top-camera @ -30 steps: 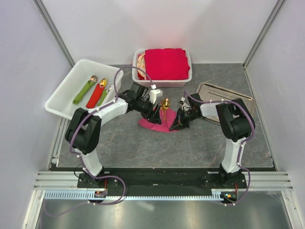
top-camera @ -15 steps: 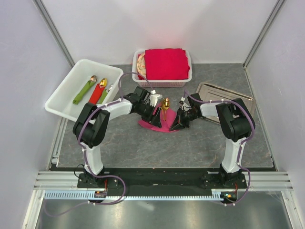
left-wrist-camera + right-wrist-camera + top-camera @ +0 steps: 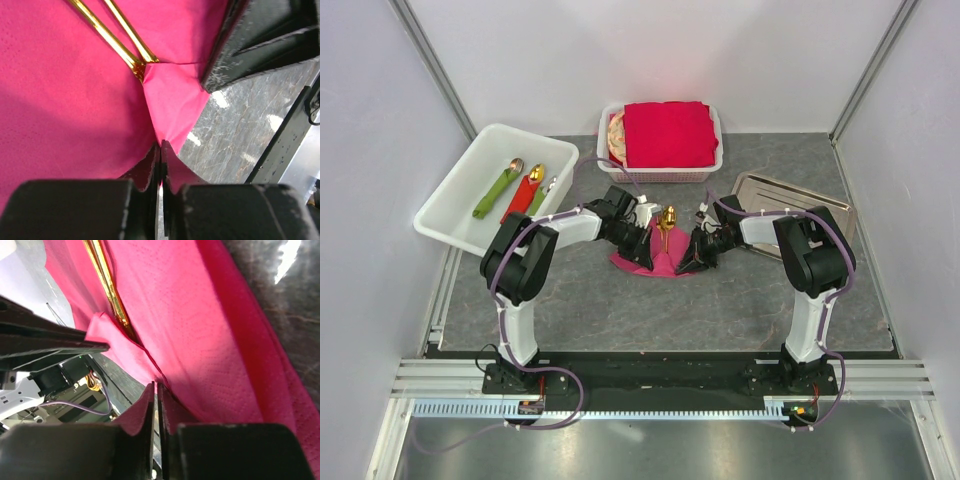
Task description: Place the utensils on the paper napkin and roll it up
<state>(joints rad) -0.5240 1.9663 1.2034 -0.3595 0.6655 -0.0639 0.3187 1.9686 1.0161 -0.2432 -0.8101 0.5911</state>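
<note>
Newly clamped with left jaws: thin magenta-pink paper napkin, 7 o'clock edge; with right jaws, 5 o'clock. Slim gold metal utensils aboard; ready for rolling.

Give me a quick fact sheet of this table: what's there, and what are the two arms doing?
napkin: pink sheet at mid-table, its near edge pinched in two places
utensils: gold pieces lying on the napkin
left fingers: shut on the napkin's edge
right fingers: shut on the same edge, further right
bin: white, far left, holding wrapped spoons
basket: at the back, with a red stack
tray: metal, right
</note>
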